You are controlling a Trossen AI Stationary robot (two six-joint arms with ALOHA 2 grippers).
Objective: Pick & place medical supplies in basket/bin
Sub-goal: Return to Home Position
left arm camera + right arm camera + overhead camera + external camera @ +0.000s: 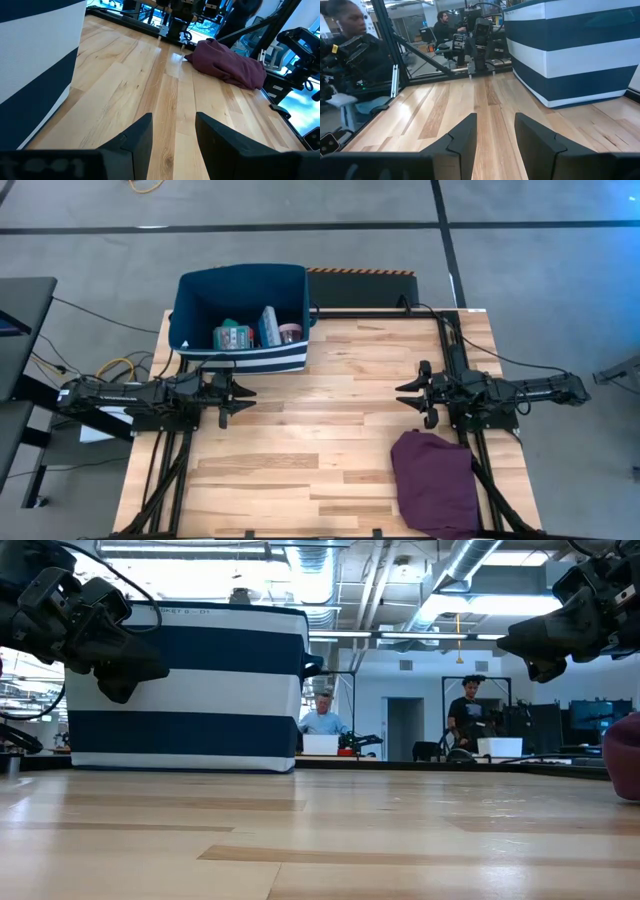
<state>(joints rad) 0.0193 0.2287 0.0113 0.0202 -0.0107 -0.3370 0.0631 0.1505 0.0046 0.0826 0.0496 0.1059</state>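
The navy-blue fabric bin with white stripes (243, 318) stands on its base at the table's far left; its wall also shows in the low view (185, 688). Inside it lie a green-red flat box (233, 336), a light-blue pill organizer (270, 326) and a pink round cup (291, 333); the other supplies are hidden or out of view. My left gripper (244, 393) (173, 131) hovers open just near of the bin. My right gripper (404, 394) (495, 131) hovers open at the table's right, pointing left. Both are empty.
A purple cloth (436, 480) lies bunched at the table's near right corner, also in the left wrist view (227, 63). Bare wooden table (320, 430) spreads between the two grippers. People sit and stand in the room beyond the table (322, 720).
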